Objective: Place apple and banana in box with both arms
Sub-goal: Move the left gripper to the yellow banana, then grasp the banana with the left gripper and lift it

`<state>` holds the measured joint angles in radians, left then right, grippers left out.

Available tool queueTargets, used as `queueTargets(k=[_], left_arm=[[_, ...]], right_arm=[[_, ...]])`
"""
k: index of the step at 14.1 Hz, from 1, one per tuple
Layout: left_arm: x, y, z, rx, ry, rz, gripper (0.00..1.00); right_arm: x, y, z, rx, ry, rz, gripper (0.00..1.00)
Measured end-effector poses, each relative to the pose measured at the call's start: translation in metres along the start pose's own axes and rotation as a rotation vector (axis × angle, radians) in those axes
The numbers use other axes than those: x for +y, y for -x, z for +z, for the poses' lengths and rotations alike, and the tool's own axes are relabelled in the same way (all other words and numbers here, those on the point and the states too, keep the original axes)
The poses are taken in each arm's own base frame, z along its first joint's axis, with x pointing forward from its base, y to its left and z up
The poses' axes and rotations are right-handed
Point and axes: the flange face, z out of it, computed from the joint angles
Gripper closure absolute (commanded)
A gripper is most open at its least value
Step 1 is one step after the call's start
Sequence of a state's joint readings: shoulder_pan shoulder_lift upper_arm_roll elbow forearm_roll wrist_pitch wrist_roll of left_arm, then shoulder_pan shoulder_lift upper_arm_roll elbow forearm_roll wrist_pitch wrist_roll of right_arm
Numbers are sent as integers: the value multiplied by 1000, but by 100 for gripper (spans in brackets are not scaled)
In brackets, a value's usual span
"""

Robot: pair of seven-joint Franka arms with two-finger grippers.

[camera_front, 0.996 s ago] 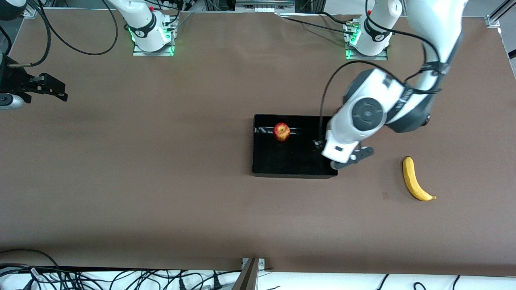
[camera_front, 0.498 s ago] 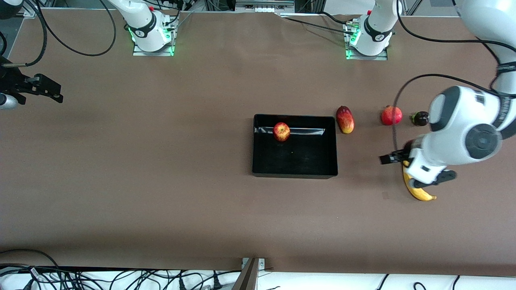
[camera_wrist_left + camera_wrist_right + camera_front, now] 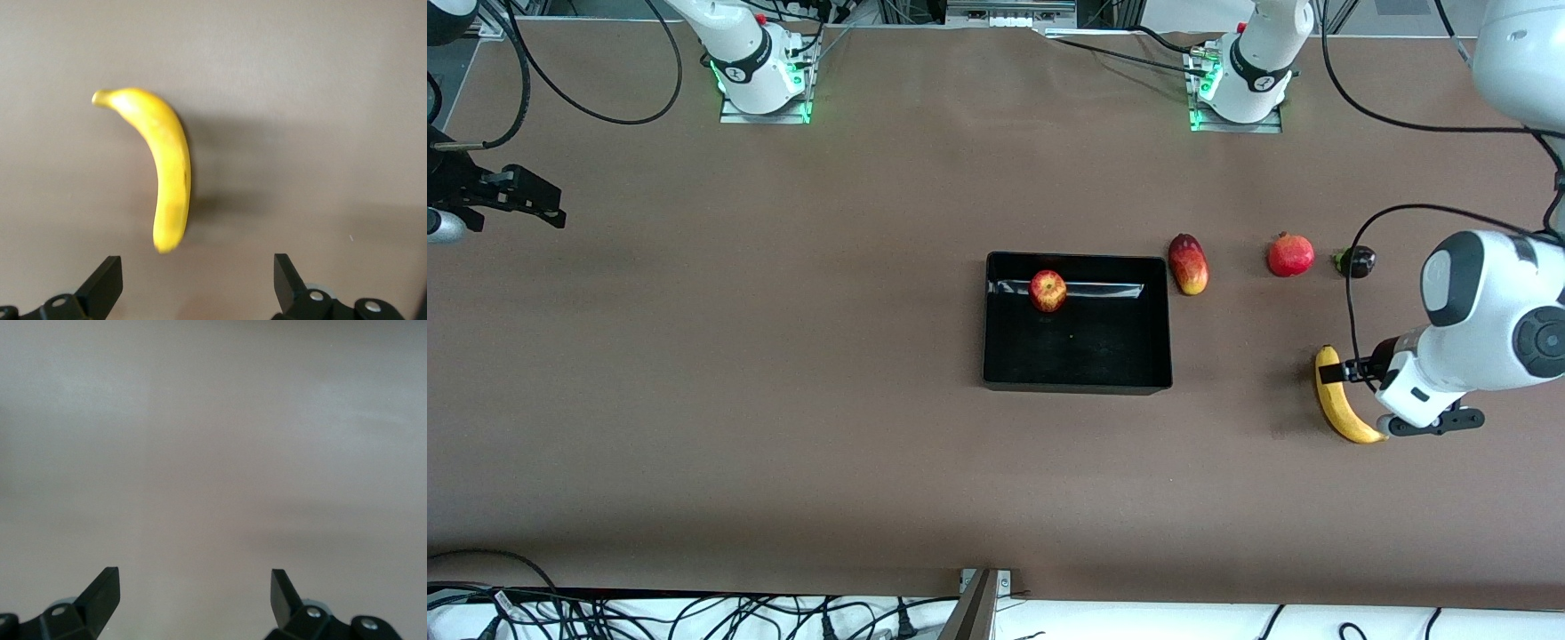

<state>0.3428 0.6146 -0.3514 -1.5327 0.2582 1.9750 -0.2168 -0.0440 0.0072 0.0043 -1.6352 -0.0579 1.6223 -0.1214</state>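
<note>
Starting with the front view, the left gripper [image 3: 1392, 398] is seen well above the table [image 3: 783, 400] at the left arm's end, with the banana [image 3: 1338, 397] just beside it, toward the box [image 3: 1076, 384]. Its fingers cannot be judged from this view. The banana is noted to lie flat, long axis running roughly from the robots' bases toward the front camera, the nearer tip curling toward the left gripper. The apple [image 3: 1048, 291] is recorded inside the box, near the wall closest to the bases. A mango [image 3: 1189, 264], a pomegranate [image 3: 1290, 254] and a small dark fruit [image 3: 1355, 261] are lined up beside the box, well apart from the left gripper. The right gripper [image 3: 543, 203] is parked at the right arm's end, waiting.

In the left wrist view, the left gripper [image 3: 199, 283] is shown with jaws spread wide and nothing between them. The banana [image 3: 162, 162] lies ahead of the fingertips [image 3: 107, 277], offset toward one finger, not centred.

In the right wrist view, the right gripper [image 3: 195, 593] is likewise spread apart and empty, over bare table.

Risk is judged as follows: if a descent is made from this offset, one finger may land on the fruit or push it aside; a closure along the long axis, not across it, would likely fail to hold the curved body.
</note>
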Motion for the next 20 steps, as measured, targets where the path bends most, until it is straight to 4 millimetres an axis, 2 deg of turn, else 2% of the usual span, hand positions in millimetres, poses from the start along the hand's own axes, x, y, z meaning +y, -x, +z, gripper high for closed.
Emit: queueTargets(k=[3, 8, 9, 11, 12, 13, 20], left_arm=[[-8, -16, 37, 17, -14, 15, 0], [-41, -38, 98, 111, 3, -26, 2], [-46, -39, 106, 110, 0, -27, 15], [-47, -39, 114, 105, -8, -21, 54], [-47, -39, 115, 103, -10, -19, 88], [-46, -39, 116, 102, -10, -18, 100], [-37, -37, 113, 75, -12, -9, 100]], right_arm=[[0, 0, 0, 0, 0, 0, 0], [0, 0, 0, 0, 0, 0, 0], [0, 0, 0, 0, 0, 0, 0], [0, 1, 1, -7, -1, 0, 0], [0, 2, 2, -22, -3, 0, 0], [0, 3, 4, -35, -4, 0, 0], [-3, 2, 4, -34, -5, -5, 0]])
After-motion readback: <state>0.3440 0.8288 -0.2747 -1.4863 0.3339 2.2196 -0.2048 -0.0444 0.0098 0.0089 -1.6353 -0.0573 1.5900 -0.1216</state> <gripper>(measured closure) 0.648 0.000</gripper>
